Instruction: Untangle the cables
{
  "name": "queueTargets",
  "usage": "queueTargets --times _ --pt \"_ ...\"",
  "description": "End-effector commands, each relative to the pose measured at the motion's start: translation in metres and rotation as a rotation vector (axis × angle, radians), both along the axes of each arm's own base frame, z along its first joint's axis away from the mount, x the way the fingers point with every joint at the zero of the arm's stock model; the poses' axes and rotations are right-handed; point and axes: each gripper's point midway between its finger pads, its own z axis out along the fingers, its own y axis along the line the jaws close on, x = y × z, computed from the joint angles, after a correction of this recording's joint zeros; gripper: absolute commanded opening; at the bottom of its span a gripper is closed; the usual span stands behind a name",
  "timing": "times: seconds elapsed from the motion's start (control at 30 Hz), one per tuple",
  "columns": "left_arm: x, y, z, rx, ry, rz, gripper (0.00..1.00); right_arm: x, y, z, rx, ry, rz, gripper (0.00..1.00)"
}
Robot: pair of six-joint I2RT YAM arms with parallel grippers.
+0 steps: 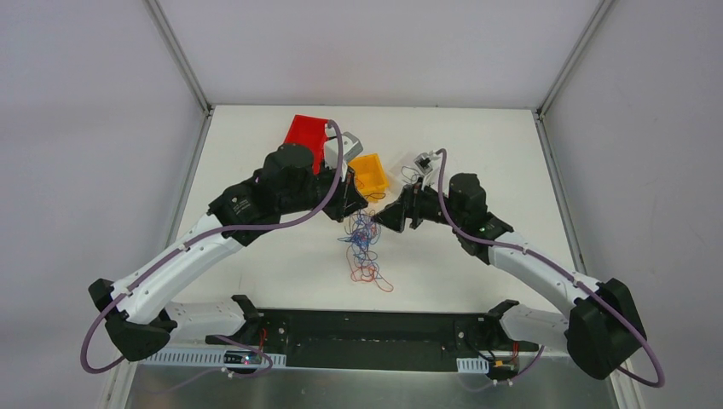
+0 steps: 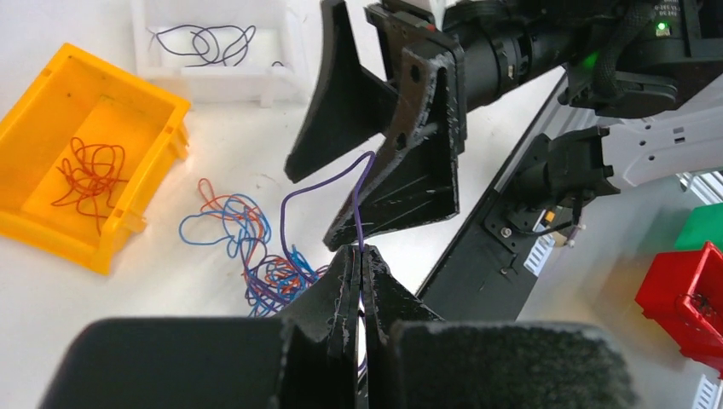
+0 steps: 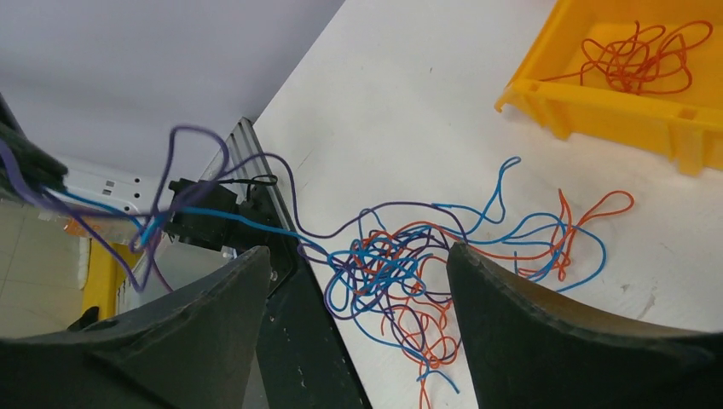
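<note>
Left pincer [image 2: 359, 257] clamps a purple strand [image 2: 294, 192] of the tangled cables [image 1: 365, 247]; right pincer [image 3: 354, 256] gapes open just beside them.

Red bin [image 1: 303, 129], yellow bin [image 2: 60, 234], white tray [image 2: 217, 78] sit on table [image 1: 494, 145].

The left end effector [image 2: 360, 271] pinches a purple cable [image 2: 359, 213], which arcs down into the tangled blue and red cables [image 2: 260, 264] on the desk [image 2: 213, 136]. The right end effector [image 2: 309, 211] gapes just beyond. A yellow bin [image 2: 51, 226] holds an orange cable [image 2: 89, 175].
</note>
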Motion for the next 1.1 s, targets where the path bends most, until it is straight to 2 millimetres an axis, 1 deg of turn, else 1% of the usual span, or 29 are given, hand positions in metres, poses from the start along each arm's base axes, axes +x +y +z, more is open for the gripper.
queueTargets --times 0.0,0.1,0.27,0.47,0.63,0.7,0.8,0.9,1.0,1.07 --pt "0.005 0.006 0.018 -0.015 -0.068 0.029 0.00 -0.009 -0.004 0.014 0.058 -0.114 0.019 0.79" --pt "0.003 0.005 0.013 -0.011 -0.057 0.017 0.00 -0.018 -0.004 0.016 0.070 -0.146 0.046 0.78" --pt "-0.004 0.002 0.012 -0.016 -0.048 -0.022 0.00 -0.030 0.009 0.022 0.070 -0.190 0.111 0.76" --pt "-0.013 0.003 0.023 -0.053 -0.045 -0.051 0.00 -0.030 0.030 0.022 0.035 -0.253 0.120 0.76" --pt "-0.015 0.003 0.022 -0.066 -0.035 -0.049 0.00 -0.028 0.054 0.021 0.023 -0.273 0.137 0.74" --pt "-0.014 0.004 0.022 -0.078 -0.040 -0.037 0.00 -0.025 0.058 0.018 0.024 -0.276 0.120 0.70" --pt "-0.007 0.011 0.020 -0.085 -0.055 0.026 0.00 -0.018 0.057 0.013 0.042 -0.257 0.060 0.56" --pt "0.006 0.027 0.018 -0.073 -0.082 0.142 0.00 -0.017 0.051 0.003 0.032 -0.218 0.017 0.42" --pt "0.015 0.041 0.014 -0.050 -0.114 0.224 0.00 -0.021 0.043 -0.011 -0.002 -0.178 0.006 0.31" --pt "0.021 0.051 0.009 -0.030 -0.131 0.279 0.00 -0.023 0.036 -0.022 -0.020 -0.150 -0.023 0.19"
